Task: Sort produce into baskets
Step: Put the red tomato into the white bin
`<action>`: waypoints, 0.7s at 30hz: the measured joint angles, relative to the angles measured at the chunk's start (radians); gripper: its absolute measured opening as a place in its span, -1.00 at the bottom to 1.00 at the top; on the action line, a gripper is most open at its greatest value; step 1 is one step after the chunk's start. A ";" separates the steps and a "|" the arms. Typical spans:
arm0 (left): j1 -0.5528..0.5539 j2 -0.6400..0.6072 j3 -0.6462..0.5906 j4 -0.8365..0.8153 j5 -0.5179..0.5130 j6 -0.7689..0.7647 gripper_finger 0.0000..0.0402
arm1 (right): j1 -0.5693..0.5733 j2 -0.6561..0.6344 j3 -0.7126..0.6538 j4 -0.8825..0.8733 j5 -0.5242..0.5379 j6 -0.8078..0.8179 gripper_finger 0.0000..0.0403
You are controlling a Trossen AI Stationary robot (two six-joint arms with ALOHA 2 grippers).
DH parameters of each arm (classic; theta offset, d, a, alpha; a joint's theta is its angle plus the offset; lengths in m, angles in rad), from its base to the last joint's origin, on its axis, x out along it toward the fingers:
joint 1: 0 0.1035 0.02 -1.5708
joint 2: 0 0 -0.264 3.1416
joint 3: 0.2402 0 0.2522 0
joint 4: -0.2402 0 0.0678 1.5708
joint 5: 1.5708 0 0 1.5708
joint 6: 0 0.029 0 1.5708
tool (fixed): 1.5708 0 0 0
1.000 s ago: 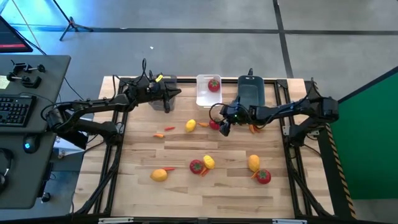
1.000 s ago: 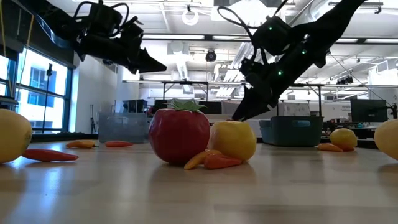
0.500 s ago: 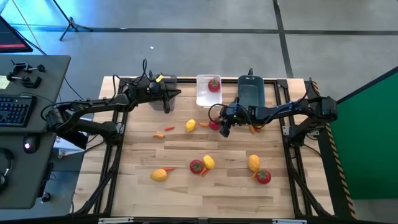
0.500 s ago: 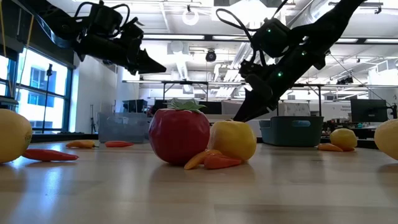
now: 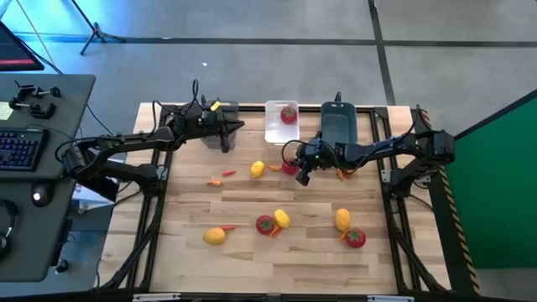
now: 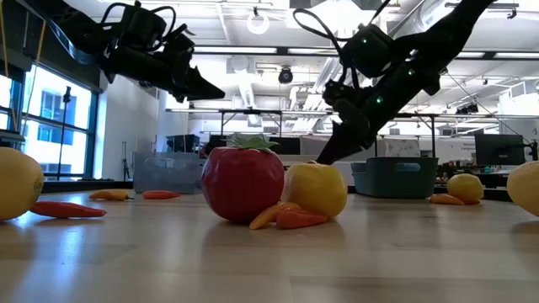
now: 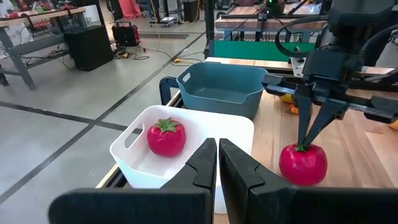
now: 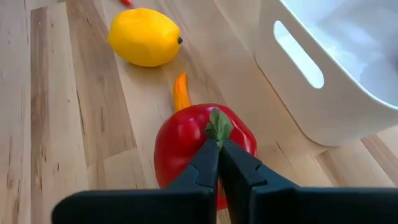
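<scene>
A red tomato (image 8: 186,149) with a green top sits on the wooden table (image 5: 252,201) in front of the white basket (image 5: 281,126), which holds another tomato (image 7: 166,138). My right gripper (image 5: 300,173) is shut on the table tomato's top, slanting down. My left gripper (image 5: 241,126) hangs shut and empty above the table's far left, beside the smoky grey basket (image 5: 221,127). The dark teal basket (image 5: 339,124) stands right of the white one. A lemon (image 8: 144,37) and an orange piece (image 8: 180,92) lie near the held tomato. My right gripper pinches the tomato's green top (image 8: 217,126) between its two fingertips. The fingers come slanting down from the table's right side. The tomato (image 7: 303,163) stands upright on the table below them.
More lemons (image 5: 216,236) (image 5: 282,219) (image 5: 342,220), tomatoes (image 5: 265,224) (image 5: 356,238) and orange pieces (image 5: 229,174) (image 5: 341,174) lie scattered over the table's middle and near half. A desk with a keyboard (image 5: 21,147) stands left of the table.
My right gripper has shut on the tomato's green top while staying in place over it. The tomato has not moved.
</scene>
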 joint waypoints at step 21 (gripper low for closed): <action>0.008 0.000 -0.222 0.371 -0.019 -0.099 -0.98 | -0.036 0.000 0.222 0.077 -0.033 -0.026 -1.00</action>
